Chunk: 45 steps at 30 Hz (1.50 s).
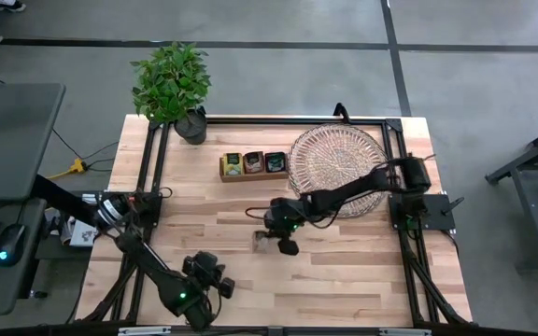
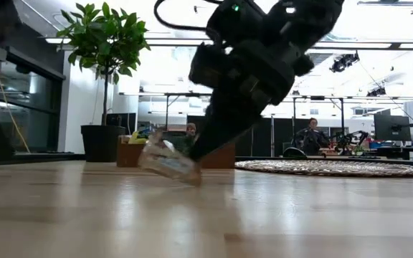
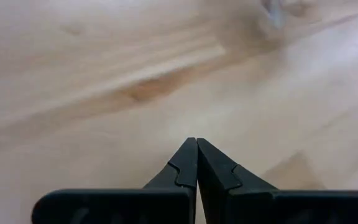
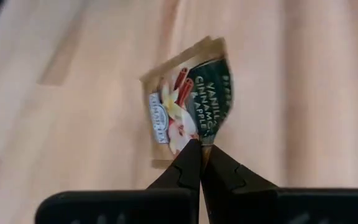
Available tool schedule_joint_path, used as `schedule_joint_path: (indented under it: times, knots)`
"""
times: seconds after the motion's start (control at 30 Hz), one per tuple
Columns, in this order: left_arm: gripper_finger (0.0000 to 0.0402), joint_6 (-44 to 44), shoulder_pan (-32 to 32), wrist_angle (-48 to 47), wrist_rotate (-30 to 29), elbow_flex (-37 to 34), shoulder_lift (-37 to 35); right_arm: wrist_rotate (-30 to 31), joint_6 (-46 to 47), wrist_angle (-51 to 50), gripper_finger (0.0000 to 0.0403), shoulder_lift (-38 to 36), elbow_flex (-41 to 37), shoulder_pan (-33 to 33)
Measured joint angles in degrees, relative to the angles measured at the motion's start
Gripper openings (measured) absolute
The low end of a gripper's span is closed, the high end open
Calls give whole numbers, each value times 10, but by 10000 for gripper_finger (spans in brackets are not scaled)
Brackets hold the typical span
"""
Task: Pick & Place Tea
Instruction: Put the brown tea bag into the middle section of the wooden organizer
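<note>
One tea sachet [image 4: 188, 102], beige with a dark green panel and a picture of cinnamon and apple, is in my right gripper [image 4: 199, 146], which is shut on it over the middle of the table [image 1: 271, 238]. In the low view the sachet [image 2: 165, 161] sits slanted close above the wood. More tea sachets stand in the narrow wooden box [image 1: 250, 164] at the back. My left gripper [image 3: 196, 142] is shut on nothing and hovers near the table's front left [image 1: 215, 280]. My right gripper pinches the sachet's edge [image 4: 194, 138], beside the dark green panel, between its two fingertips. The fingers slant down at it from the table's right side. The sachet is tilted beyond the fingertips, its lower corner [image 2: 192, 179] close to the table; whether it touches there, I cannot tell.
A round wicker tray [image 1: 337, 159] lies at the back right, under the right arm. A potted plant [image 1: 174, 89] stands at the back left corner. Bare wood [image 1: 344, 271] stretches across the table's front half.
</note>
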Motion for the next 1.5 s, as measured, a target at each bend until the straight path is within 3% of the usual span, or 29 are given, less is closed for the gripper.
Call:
schedule_joint_path:
  times: [0.37, 0.63, 0.8, 1.07, 1.27, 1.5]
  knots:
    - [1, 0, 24, 290, -61, -160, -25, 147, -137, -86, 0, -92, 0, -56]
    - [1, -11, 28, 304, -79, -269, -113, 182, -227, -158, 0, -90, 73, -100]
    - [1, -17, 27, 313, -81, -344, -181, 172, -248, -189, 0, -90, 126, -141]
    - [1, -3, 27, 416, -109, -459, -264, 103, -243, -218, 0, -80, 176, -220]
    - [1, 74, 27, 528, -118, -539, -334, 53, -220, -236, 0, -42, 213, -248]
    - [1, 179, 27, 646, -105, -632, -429, 36, -214, -275, 0, 12, 266, -248]
